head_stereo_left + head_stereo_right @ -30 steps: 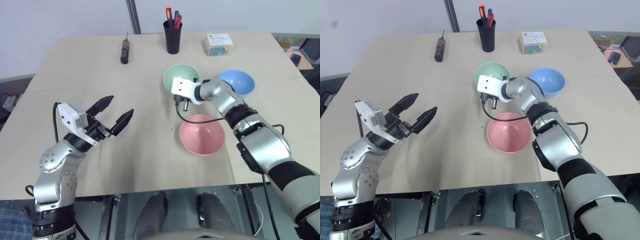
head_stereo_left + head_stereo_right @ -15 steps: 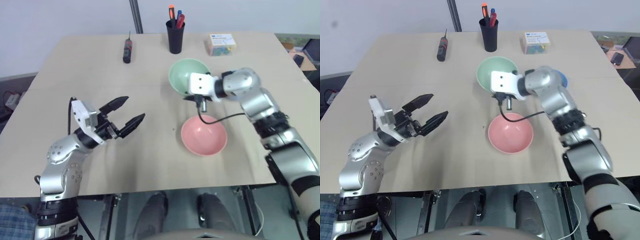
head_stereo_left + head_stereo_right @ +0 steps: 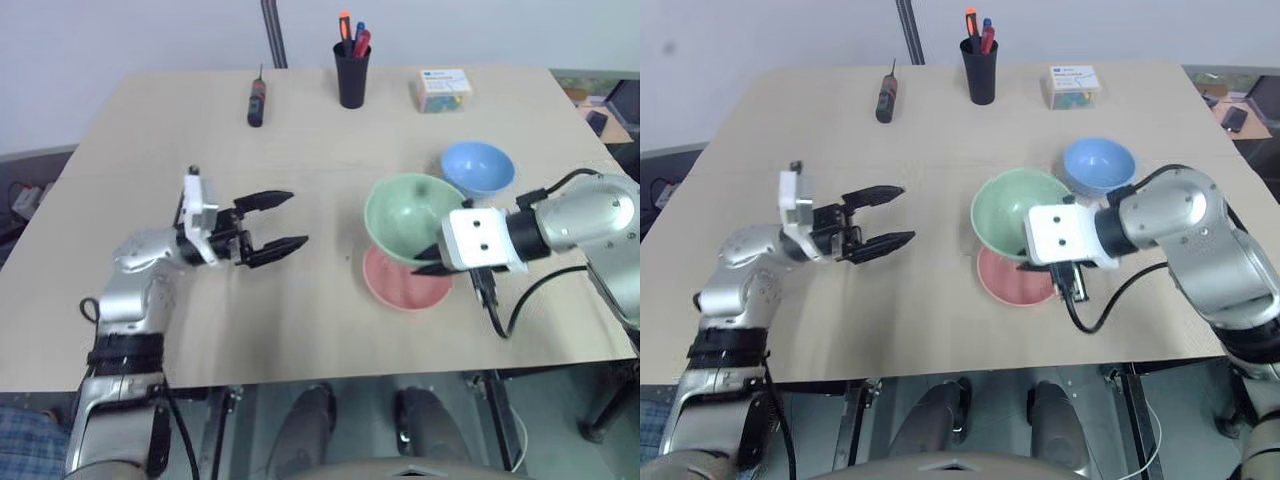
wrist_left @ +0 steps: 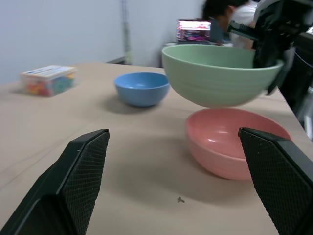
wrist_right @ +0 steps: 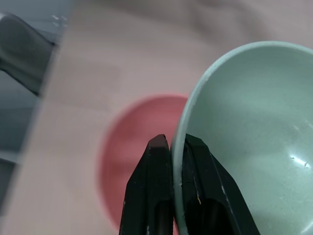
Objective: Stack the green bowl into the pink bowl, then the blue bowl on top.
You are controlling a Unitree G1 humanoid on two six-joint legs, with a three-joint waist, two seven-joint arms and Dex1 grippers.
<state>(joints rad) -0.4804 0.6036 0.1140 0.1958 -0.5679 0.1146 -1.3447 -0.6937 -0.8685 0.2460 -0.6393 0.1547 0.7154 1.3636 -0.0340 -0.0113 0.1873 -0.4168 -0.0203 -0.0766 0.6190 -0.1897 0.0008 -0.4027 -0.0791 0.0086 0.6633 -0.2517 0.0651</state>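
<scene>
My right gripper [image 5: 172, 147] is shut on the rim of the green bowl [image 3: 405, 215], holding it in the air just above the pink bowl [image 3: 400, 285], which rests on the table. In the left wrist view the green bowl [image 4: 220, 73] hangs clear of the pink bowl [image 4: 232, 142]. The blue bowl [image 3: 478, 167] sits on the table behind them, to the right. My left gripper [image 3: 282, 220] is open and empty, held level over the table left of the bowls and pointing toward them.
A black pen cup [image 3: 350, 72], a screwdriver [image 3: 255, 100] and a small box of coloured items [image 3: 445, 88] stand along the far side of the wooden table [image 3: 300, 310]. A cable [image 3: 520, 300] hangs from my right wrist near the front edge.
My right gripper has lifted the green bowl off the table and carried it toward me, over the pink bowl. My left gripper swung right, toward the bowls, still open.
</scene>
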